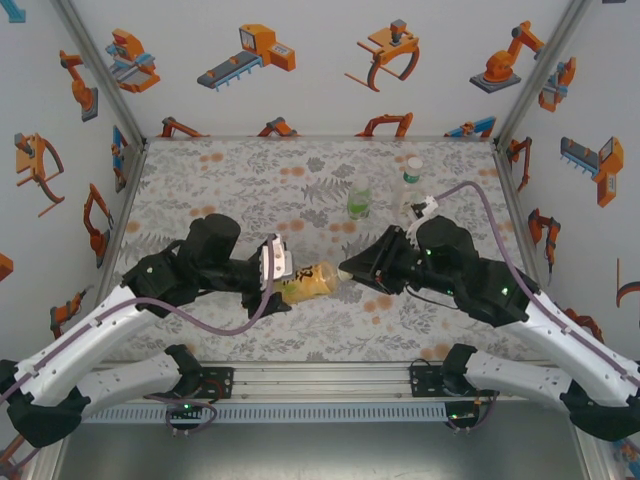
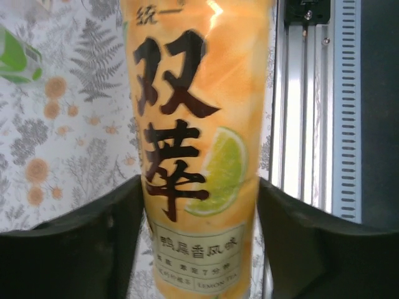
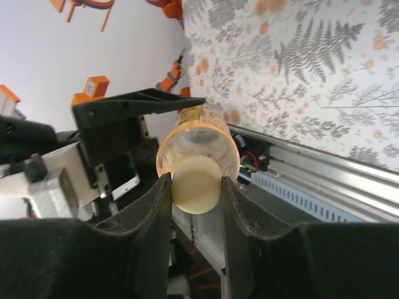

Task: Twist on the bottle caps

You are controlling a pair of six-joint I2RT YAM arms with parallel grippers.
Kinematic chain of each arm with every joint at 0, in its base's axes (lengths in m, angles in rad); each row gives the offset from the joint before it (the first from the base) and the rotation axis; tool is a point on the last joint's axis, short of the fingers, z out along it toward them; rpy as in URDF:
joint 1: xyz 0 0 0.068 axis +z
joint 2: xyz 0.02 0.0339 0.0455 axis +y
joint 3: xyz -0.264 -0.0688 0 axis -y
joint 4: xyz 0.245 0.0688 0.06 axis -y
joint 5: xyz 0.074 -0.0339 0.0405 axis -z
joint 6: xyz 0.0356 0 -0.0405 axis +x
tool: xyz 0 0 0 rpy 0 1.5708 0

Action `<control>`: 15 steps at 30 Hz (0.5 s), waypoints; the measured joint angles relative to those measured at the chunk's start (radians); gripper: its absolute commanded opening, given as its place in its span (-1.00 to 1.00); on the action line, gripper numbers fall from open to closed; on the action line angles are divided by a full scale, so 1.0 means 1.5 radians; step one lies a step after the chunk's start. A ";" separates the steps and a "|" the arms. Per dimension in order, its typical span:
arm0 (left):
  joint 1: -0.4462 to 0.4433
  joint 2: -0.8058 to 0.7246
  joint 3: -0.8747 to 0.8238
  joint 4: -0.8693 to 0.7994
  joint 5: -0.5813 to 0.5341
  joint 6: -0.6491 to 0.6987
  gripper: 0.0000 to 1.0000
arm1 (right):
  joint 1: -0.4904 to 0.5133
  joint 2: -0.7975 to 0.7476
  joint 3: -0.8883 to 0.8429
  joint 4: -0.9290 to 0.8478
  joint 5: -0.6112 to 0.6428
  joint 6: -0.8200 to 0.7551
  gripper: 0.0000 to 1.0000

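Amber, with a yellow label, one bottle [image 1: 312, 281] is held lying sideways above the middle of the desk [image 1: 240, 180], between the two arms. A pale yellowish cap [image 3: 196, 184] is seen at its mouth, clamped between the jaws of the right gripper [image 3: 196, 182]. The bottle's body is flanked by the jaws of the left gripper [image 2: 199, 187]; whether they press on it cannot be told. Farther back, a short green bottle [image 1: 358, 203] and a slim clear bottle [image 1: 411, 180] are stood upright, well apart from both grippers. Three bottles are counted, and two caps are clearly made out
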 measured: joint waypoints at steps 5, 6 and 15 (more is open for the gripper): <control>-0.001 -0.017 0.000 0.013 0.004 0.002 0.57 | -0.004 0.045 0.051 -0.071 0.038 -0.067 -1.00; -0.001 -0.020 0.000 0.013 0.003 0.002 0.57 | -0.006 0.057 0.065 -0.087 0.043 -0.083 -1.00; -0.001 -0.053 -0.008 0.015 -0.014 -0.003 0.57 | -0.055 0.222 0.235 -0.214 0.090 -0.270 -1.00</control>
